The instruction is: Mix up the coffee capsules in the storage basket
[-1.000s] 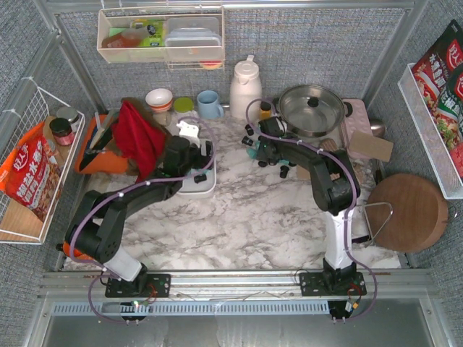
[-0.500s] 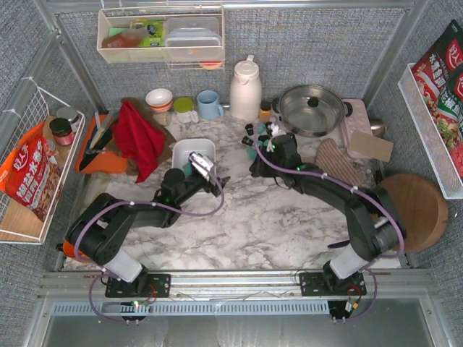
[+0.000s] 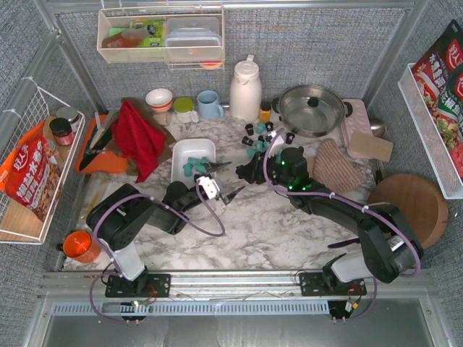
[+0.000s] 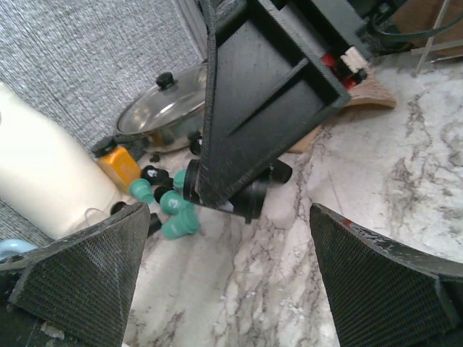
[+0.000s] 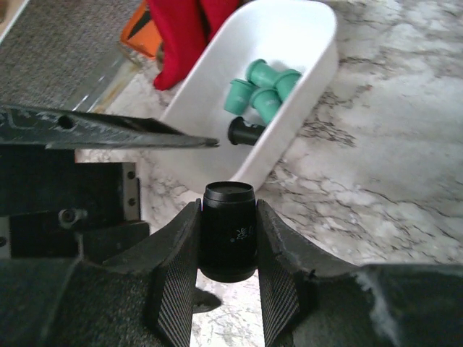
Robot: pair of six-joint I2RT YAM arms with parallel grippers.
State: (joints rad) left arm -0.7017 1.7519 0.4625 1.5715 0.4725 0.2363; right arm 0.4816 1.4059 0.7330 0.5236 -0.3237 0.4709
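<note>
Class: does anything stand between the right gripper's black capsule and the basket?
Yes, partly: one finger of the open left gripper juts across just ahead of the capsule, in front of the near wall of the basket.

I get bright, even overhead light on the marble counter (image 3: 275, 217), with only soft shadows under the arms. In the left wrist view the mesh pads (image 4: 79, 282) blur close up. The right wrist view is sharp on the black capsule (image 5: 228, 231), while the white basket (image 5: 289, 36) is nearly blown out
</note>
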